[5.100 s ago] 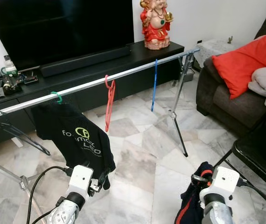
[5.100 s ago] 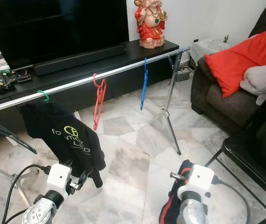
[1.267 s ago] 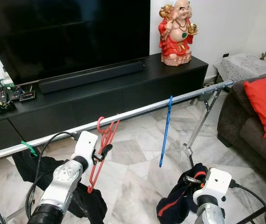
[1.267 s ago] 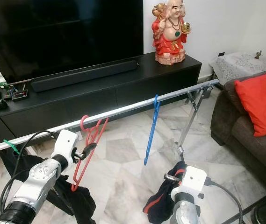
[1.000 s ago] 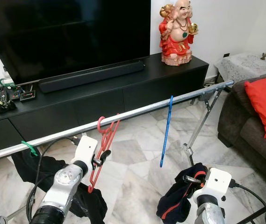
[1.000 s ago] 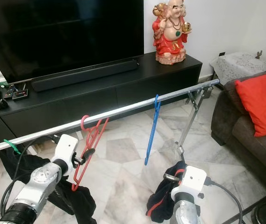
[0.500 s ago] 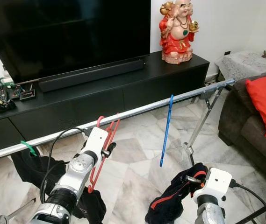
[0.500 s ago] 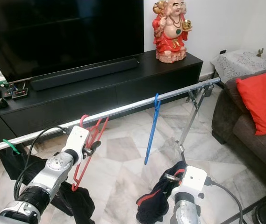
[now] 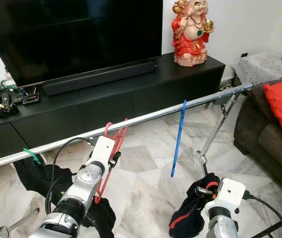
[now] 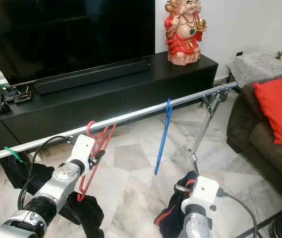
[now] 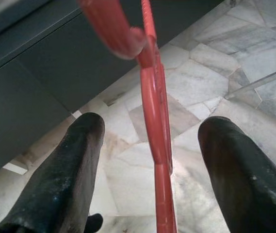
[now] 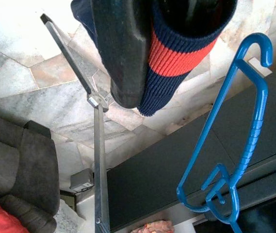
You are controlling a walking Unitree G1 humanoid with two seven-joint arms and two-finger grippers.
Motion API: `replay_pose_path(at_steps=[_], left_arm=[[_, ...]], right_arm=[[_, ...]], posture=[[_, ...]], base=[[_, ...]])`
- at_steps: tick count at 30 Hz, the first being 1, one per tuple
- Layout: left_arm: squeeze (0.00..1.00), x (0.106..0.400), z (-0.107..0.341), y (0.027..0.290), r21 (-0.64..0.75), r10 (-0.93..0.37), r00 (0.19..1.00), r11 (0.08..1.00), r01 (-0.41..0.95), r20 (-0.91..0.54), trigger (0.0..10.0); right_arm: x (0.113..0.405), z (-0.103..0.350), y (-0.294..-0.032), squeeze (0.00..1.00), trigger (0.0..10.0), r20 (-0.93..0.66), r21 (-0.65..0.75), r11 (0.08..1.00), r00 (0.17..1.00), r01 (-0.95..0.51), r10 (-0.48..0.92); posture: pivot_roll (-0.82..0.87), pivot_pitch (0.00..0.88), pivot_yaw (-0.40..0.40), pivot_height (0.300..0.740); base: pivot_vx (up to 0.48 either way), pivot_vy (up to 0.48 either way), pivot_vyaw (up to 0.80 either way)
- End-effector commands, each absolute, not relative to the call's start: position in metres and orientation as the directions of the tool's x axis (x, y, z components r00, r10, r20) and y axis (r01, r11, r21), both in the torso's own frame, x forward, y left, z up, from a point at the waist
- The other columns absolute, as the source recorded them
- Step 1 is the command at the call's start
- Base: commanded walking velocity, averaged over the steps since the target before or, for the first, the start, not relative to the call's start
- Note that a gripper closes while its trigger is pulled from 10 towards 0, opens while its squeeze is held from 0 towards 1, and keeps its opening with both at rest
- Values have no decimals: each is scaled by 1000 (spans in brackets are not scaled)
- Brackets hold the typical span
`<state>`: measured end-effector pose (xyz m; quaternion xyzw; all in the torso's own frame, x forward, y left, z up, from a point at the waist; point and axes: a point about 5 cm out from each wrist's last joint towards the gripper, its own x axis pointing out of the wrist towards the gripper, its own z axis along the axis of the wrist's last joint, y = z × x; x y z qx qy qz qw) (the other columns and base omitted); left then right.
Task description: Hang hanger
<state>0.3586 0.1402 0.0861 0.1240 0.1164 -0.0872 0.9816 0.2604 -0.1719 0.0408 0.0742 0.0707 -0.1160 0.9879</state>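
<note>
1. The red hanger [image 9: 112, 148] hangs by its hook on the metal rail [image 9: 145, 117], beside the blue hanger [image 9: 178, 138] nearer the rail's right end.
2. The left hand [image 11: 150, 160] sits at the red hanger, fingers [image 11: 67, 179] spread wide either side of its shaft without touching, so the hook appears to bear the weight alone.
3. The right hand [image 12: 142, 48], below the rail, grips a navy garment with a red stripe [image 12: 176, 43], apparently kept ready for hanging.
</note>
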Motion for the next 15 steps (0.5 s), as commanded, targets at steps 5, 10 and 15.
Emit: replay_pose_path(at_steps=[5,10,15], left_arm=[[0,362,88,141,242,-126,960,952,189,-251,10000],[0,363,89,140,244,-124,960,951,187,-252,10000],[0,363,87,135,247,-130,956,949,197,-264,10000]], right_arm=[[261,44,-170,0,10000,-135,133,964,967,232,-215],[261,44,-169,0,10000,-139,133,964,968,228,-210],[261,44,-169,0,10000,-139,133,964,968,229,-211]], posture=[[23,48,105,740],[27,46,104,740],[23,45,105,740]], base=[[0,0,0],[0,0,0],[0,0,0]])
